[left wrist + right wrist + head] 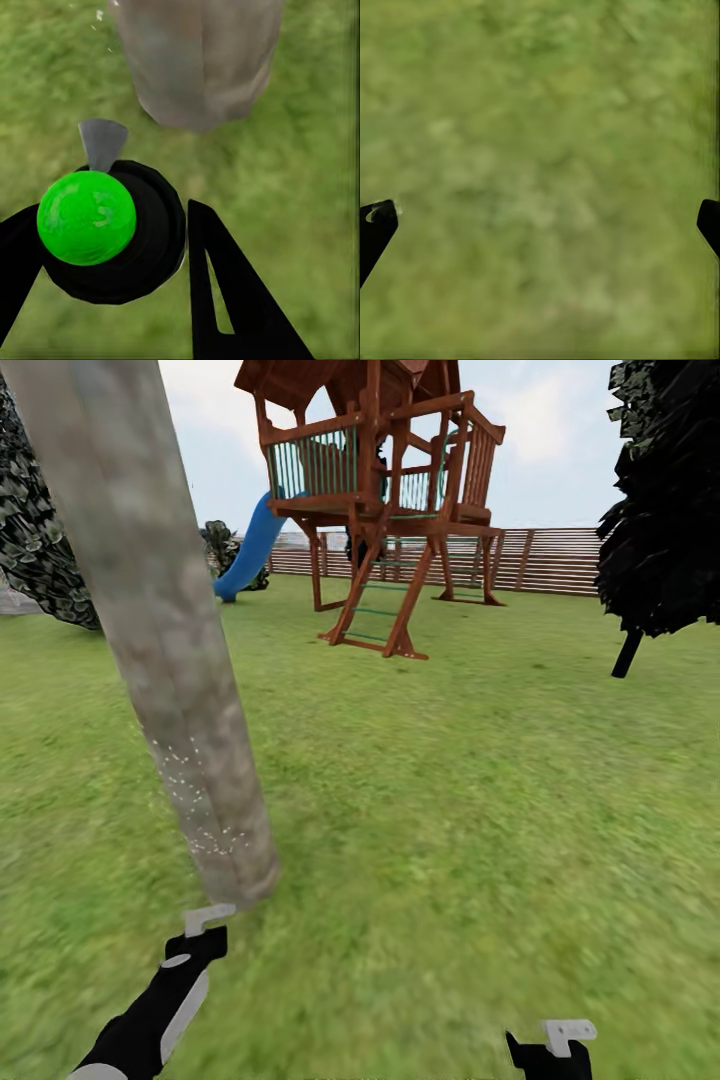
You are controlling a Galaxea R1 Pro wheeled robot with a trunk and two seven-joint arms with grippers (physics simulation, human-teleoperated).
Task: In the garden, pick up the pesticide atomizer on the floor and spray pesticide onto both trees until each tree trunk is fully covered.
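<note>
The left gripper [112,247] is clenched around the black pesticide atomizer with a bright green round cap [87,217], its grey nozzle aimed at the base of the thick mottled grey-brown tree trunk [150,610] just ahead. Tiny white pesticide specks [195,800] dot the trunk's lower part. The right gripper [540,225] hangs released over blurry green grass [540,112], fingers spread wide.

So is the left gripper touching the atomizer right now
Touching. In the left wrist view the left gripper has its black fingers pressed against both sides of the atomizer, with no gap.
</note>
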